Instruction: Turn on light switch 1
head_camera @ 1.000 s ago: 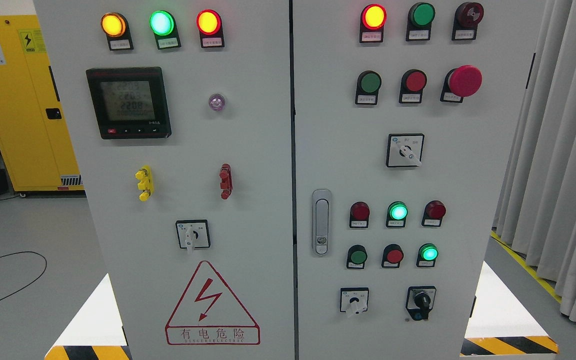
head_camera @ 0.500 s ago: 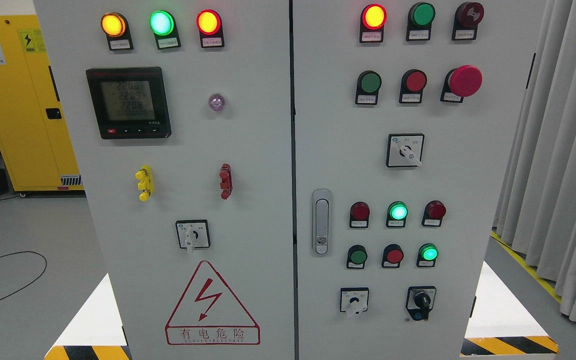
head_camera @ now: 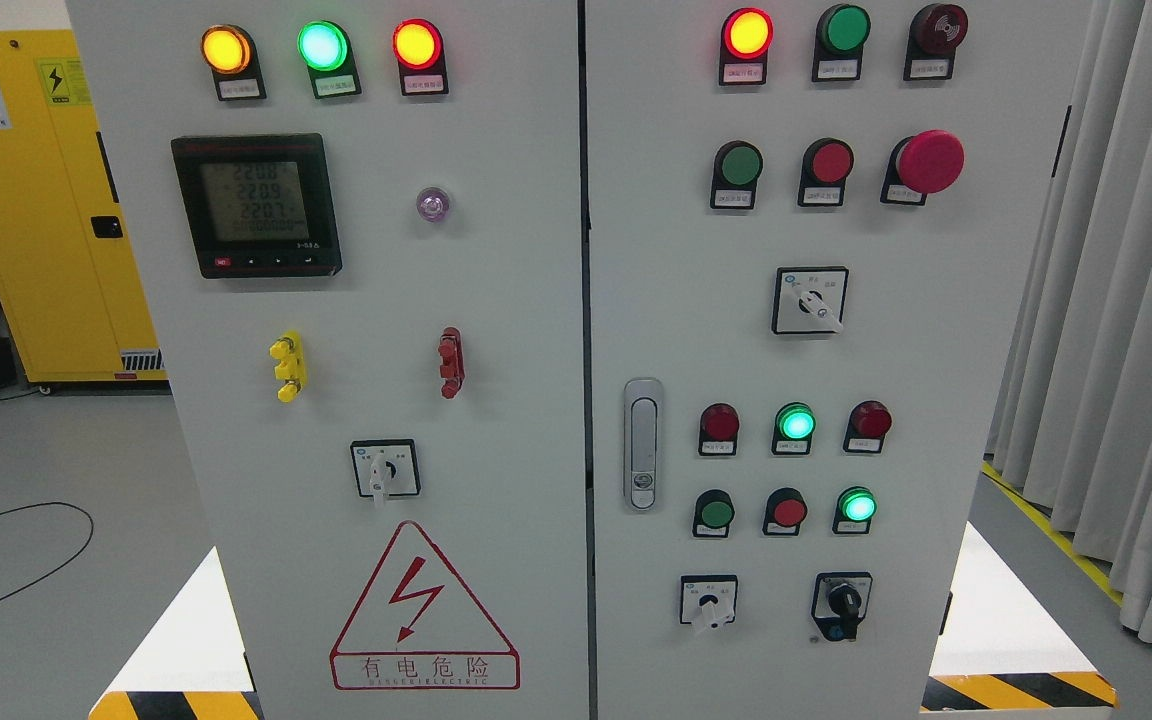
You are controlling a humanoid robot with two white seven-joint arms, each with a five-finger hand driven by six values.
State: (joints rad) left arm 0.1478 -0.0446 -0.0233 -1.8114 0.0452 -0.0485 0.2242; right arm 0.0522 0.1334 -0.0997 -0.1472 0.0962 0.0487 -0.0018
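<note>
A grey electrical cabinet (head_camera: 496, 300) with two doors fills the head view. The right door carries a top row with a lit red lamp (head_camera: 747, 33), an unlit green lamp (head_camera: 843, 30) and a dark red buzzer (head_camera: 937, 30). Below are a green button (head_camera: 741, 165), a red button (head_camera: 829, 162) and a red mushroom button (head_camera: 929, 161). A white rotary switch (head_camera: 811, 300) sits under them. Lower down are a lit green lamp (head_camera: 795, 423), a lit green button (head_camera: 857, 507), a white rotary switch (head_camera: 708, 603) and a black rotary switch (head_camera: 843, 603). Neither hand is in view.
The left door has three lit lamps (head_camera: 322, 45), a digital meter (head_camera: 257, 205), yellow (head_camera: 288, 366) and red (head_camera: 451, 362) terminals, a rotary switch (head_camera: 385, 470) and a danger triangle (head_camera: 424, 610). A door latch (head_camera: 643, 445) sits mid-cabinet. A yellow cabinet (head_camera: 36, 200) stands at left, grey curtains (head_camera: 1126, 300) at right.
Only the digits on the meter have changed. Nothing else has moved.
</note>
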